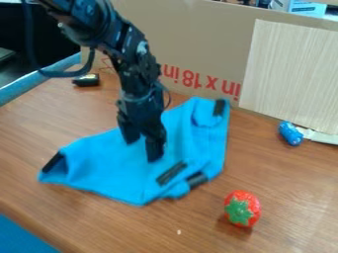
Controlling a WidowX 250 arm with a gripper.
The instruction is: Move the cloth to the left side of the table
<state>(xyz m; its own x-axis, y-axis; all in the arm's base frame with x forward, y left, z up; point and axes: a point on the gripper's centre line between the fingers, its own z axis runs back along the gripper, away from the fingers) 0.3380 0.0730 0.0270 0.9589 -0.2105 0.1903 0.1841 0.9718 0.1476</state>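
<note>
My gripper [143, 150] hangs over the middle of the blue cloth [99, 165], its two fingers apart with blue fabric showing between them. Both fingertips are right at or just above the cloth; contact is unclear. The cloth lies rumpled across the left and centre of the wooden table [290, 188], with dark patches at its left corner, its top right corner and its lower right part. Its lower right edge is folded. Part of the fabric is hidden behind the gripper.
A red strawberry toy with a green top [242, 208] sits right of the cloth, near the front. Farther back on the right lies a small blue object [290, 133]. A black object [86, 80] is at the back left. Cardboard [211, 47] stands along the rear edge.
</note>
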